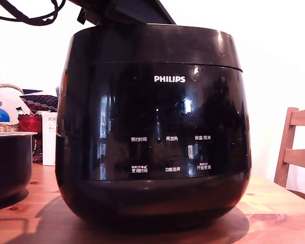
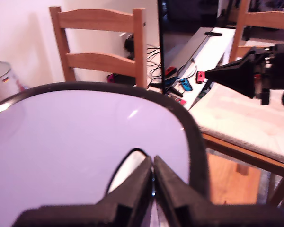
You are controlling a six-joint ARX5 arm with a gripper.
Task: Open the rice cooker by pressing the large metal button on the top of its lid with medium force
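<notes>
Nearest the wrist camera, the gripper (image 2: 153,172) is seen at the bottom centre of the frame, its two dark fingers (image 2: 132,189) pressed together with barely a slit between them and nothing pinched. The tips are set over a pale, oval patch on the lid (image 2: 85,137), most likely the button (image 2: 125,170), though whether contact is made cannot be told. The lid's glossy top fills the lower left and middle of the wrist view, washed pale by reflection and edged by a dark rim. Beyond that rim a wooden chair (image 2: 102,45) is found at the upper left of the frame, and another with a pale seat cushion stands along the right side. In the exterior view, the rice cooker (image 1: 152,147) takes up the whole centre of the frame, standing upright on a wooden table (image 1: 274,208), its logo and white labels facing the camera. The lid is shown shut, seated flush on the body. A dark slab of the arm (image 1: 127,10) is glimpsed at the top edge above it. A smaller dark pot (image 1: 9,165) is placed at the left edge of the frame, apart from the cooker. Farther back, a basket (image 1: 2,124) is seen at left and a chair back (image 1: 297,152) at the right edge.
</notes>
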